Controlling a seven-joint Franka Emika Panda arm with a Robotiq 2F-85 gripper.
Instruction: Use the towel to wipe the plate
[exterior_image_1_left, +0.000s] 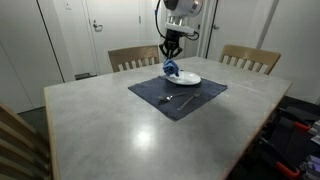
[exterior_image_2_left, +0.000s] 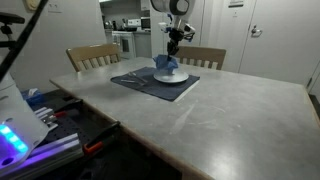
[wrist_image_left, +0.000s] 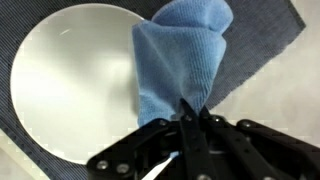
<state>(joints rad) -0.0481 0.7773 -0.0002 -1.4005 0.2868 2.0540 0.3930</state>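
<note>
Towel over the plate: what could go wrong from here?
1. The gripper pinches the towel only by a narrow bunched end, so it may slip out mid-wipe.
2. The plate just rests on the placemat; sideways wiping might push it toward the cutlery.

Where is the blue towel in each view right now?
Exterior view: blue towel upper centre, held by the claw at the plate.
Exterior view: upper centre, at the plate.
Wrist view: right of centre, pinched in the claw.
Shared landmark: the plate.
</note>
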